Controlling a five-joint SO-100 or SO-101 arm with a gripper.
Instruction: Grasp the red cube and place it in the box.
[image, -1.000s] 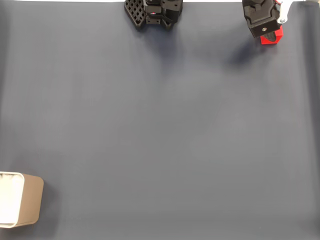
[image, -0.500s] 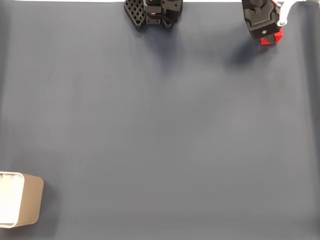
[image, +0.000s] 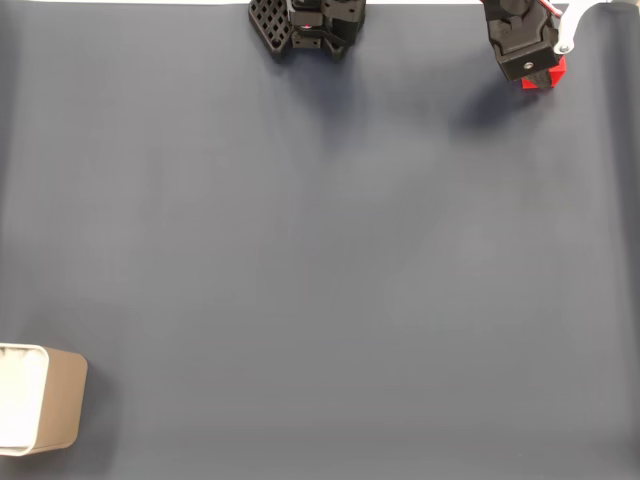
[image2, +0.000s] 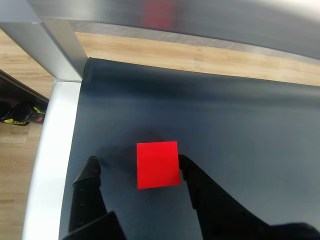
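Red cube (image2: 157, 164) on dark mat (image: 320, 260), top right corner in fixed view, now between fingers of gripper (image2: 136, 167): right finger touching, left one a bit apart, nothing held yet. Since a second ago, gripper more over cube, less red visible. Closing comes next, probably; box (image: 62, 405) far, bottom left

**No readable text**

No lettering, label, brand, number or sign can be read in either view. The red cube (image2: 158, 164) has plain faces, and the box (image: 40, 412) has bare walls. The dark mat (image: 320, 260) carries no print.
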